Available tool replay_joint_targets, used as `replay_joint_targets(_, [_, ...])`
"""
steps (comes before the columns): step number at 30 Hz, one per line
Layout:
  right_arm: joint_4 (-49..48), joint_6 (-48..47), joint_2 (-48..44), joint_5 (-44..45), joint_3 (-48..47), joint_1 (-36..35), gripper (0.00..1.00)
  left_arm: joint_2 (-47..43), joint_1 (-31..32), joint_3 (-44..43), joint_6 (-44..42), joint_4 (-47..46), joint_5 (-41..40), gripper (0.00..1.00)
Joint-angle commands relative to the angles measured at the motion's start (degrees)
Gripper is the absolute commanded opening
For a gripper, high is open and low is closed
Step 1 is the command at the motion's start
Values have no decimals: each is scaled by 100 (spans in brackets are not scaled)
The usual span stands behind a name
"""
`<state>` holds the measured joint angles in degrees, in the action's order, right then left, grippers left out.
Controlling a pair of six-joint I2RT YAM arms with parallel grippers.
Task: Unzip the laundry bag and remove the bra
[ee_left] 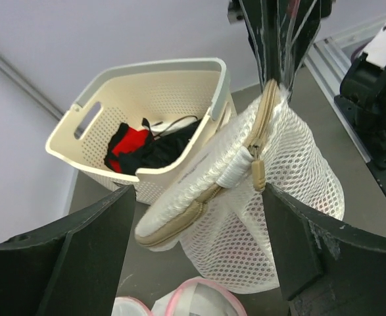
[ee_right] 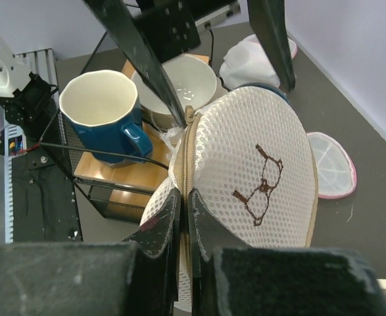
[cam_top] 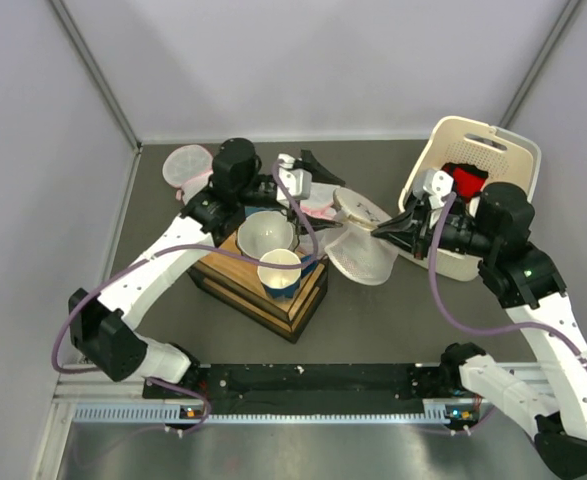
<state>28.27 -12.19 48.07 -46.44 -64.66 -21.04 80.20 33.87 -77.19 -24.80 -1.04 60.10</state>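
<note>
The white mesh laundry bag [cam_top: 361, 245] with a tan zipper hangs well above the table between the arms. My right gripper [cam_top: 381, 231] is shut on its zipper seam, which the right wrist view [ee_right: 185, 197] shows pinched between the fingers. The bag [ee_left: 271, 197] fills the left wrist view, with its zipper pull [ee_left: 257, 172] dangling. My left gripper [cam_top: 311, 185] is open and empty, its fingers [ee_left: 81, 257] apart on either side of the bag without touching it. Red and black clothing lies in the cream basket [cam_top: 513, 150], and also shows in the left wrist view [ee_left: 130, 146]. No red shows inside the bag.
A wooden crate [cam_top: 263, 290] holds a blue mug [cam_top: 280, 272] and a pale bowl [cam_top: 266, 232] left of the bag. Small pink-trimmed mesh bags lie on the table at the back left [cam_top: 186, 165] and below the left gripper [ee_left: 199, 299].
</note>
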Motion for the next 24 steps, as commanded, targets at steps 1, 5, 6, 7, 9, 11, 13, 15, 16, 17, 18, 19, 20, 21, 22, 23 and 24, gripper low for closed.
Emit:
replay_joint_targets(1, [-217,111,9,-445,-345,108,0,215,217,-218,-799,473,-296,83])
replay_joint_targets(5, [-147,243,88,-612,-372,240,0,408,340,-253,-869,473,-464,73])
replay_joint_targets(6, [-147,234,62,-586,-354,249,0,452,349,-253,-869,447,-481,67])
replay_joint_targets(7, [-147,234,36,-551,-337,249,0,461,357,-253,-852,394,-516,60])
replay_joint_targets(9, [-129,217,-17,-393,-266,258,0,479,366,-253,-781,333,-595,44])
replay_joint_targets(11, [-85,199,-26,-235,-222,310,0,461,366,-235,-763,254,-613,27])
replay_joint_targets(13, [-59,260,-17,-138,-205,450,0,452,357,-218,-737,218,-622,8])
replay_joint_targets(15, [-59,331,-9,89,-187,530,0,470,366,-209,-632,148,-692,0])
replay_joint_targets(16, [-59,418,17,491,-178,574,0,487,375,-218,-527,148,-701,0])
replay_joint_targets(17, [-85,488,18,860,-187,574,0,531,375,-218,-430,-131,-727,0])
replay_joint_targets(18, [-85,585,44,1273,-213,574,9,549,384,-192,-264,-273,-927,0])
replay_joint_targets(19, [-68,647,53,1878,-231,574,29,575,401,-191,207,-439,-1069,0])
replay_joint_targets(20, [-76,682,36,2119,-248,574,53,671,427,-183,499,-859,-1314,0])
replay_joint_targets(21, [-85,726,18,2295,-275,574,74,733,445,-226,841,-1063,-1595,0])
replay_joint_targets(22, [-85,796,0,2593,-301,574,82,803,506,-287,1515,-1196,-2311,0])
replay_joint_targets(23, [-94,849,-87,2752,-353,566,86,1004,542,-410,1722,-1180,-2623,0])
replay_joint_targets(24, [-137,902,-131,2919,-389,574,90,1110,577,-759,1915,-910,-2904,0])
